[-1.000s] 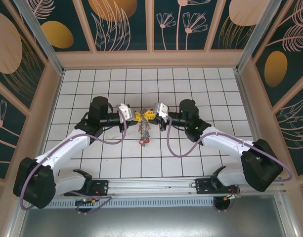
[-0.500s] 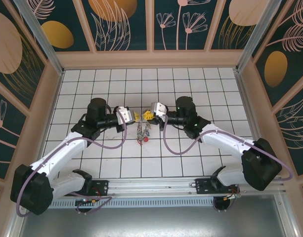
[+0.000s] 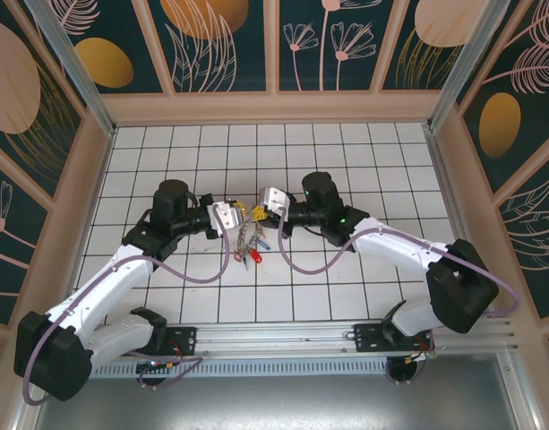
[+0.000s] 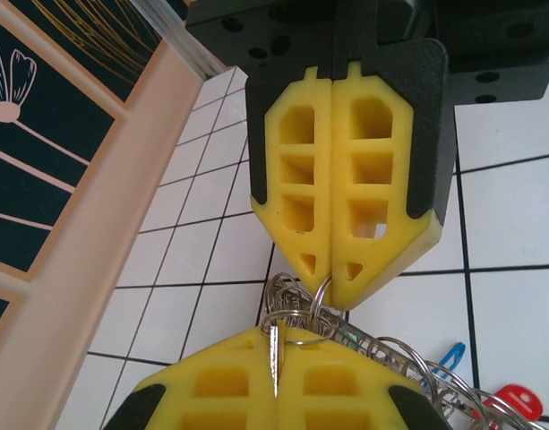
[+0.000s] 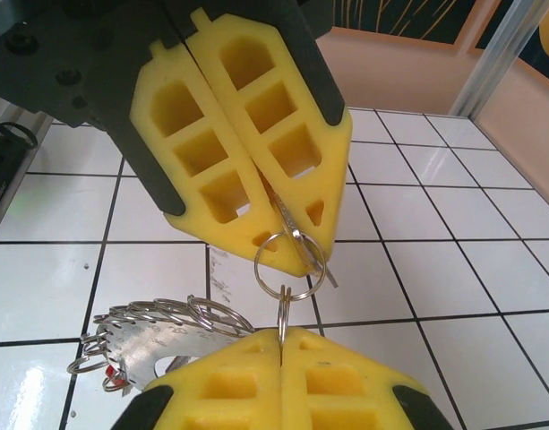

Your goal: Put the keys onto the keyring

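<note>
My left gripper [image 4: 276, 342] is shut on the thin blade of a silver key [image 5: 296, 226], which carries a small split ring [image 5: 290, 265]. My right gripper [image 5: 281, 333] is shut on a second split ring [image 4: 322, 288] linked through the first. The two grippers meet tip to tip above the table [image 3: 235, 215] [image 3: 259, 209]. Below them hangs the flat grey keyring [image 5: 147, 348] with several split rings along its edge. More keys [image 3: 247, 244] dangle there, one with a blue head [image 4: 449, 356] and one with a red head [image 4: 518, 399].
White tiled table [image 3: 364, 161] with raised peach walls, the left wall [image 4: 86, 260] well away from the left wrist. Purple cables loop from both arms near the hanging bunch. Open tiles lie behind the grippers and to both sides.
Both grippers have shifted left by about half a tile, still shut and tip to tip. The hanging bunch moved left with them and swung a little.
</note>
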You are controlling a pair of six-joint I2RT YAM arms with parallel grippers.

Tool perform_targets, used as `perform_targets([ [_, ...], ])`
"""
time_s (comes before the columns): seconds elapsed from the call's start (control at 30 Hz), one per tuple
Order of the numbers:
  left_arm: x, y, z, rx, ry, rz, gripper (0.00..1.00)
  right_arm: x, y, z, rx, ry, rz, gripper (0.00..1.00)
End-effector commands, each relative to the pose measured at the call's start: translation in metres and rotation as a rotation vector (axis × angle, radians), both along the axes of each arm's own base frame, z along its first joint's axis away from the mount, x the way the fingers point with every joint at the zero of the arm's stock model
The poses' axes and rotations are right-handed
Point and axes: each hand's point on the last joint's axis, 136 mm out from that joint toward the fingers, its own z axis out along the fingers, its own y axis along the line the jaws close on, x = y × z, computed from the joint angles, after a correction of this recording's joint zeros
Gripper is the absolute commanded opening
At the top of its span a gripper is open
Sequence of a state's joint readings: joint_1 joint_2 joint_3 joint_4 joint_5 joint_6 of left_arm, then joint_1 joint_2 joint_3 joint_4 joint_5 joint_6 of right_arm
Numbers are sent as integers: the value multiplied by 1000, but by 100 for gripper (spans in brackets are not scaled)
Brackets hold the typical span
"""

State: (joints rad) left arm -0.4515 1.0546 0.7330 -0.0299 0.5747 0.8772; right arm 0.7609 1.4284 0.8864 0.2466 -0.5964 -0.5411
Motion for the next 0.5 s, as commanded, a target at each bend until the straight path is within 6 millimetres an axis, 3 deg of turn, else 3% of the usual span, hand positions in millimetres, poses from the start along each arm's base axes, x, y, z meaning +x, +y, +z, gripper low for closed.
perform_targets([
  [0.0, 11, 2, 36, 30, -180, 1, 0, 10, 8, 13, 26, -11, -38, 0],
  [0.17, 27, 6, 51, 116, -338, 21, 0, 7, 8, 27, 92, -25, -37, 24],
  [0.37, 49, 11, 71, 275, -507, 32, 0, 10, -10, 44, 147, -60, -84, 31],
  [0.47, 58, 11, 101, 326, -638, 34, 0, 13, -25, 51, 175, -73, -130, 33],
])
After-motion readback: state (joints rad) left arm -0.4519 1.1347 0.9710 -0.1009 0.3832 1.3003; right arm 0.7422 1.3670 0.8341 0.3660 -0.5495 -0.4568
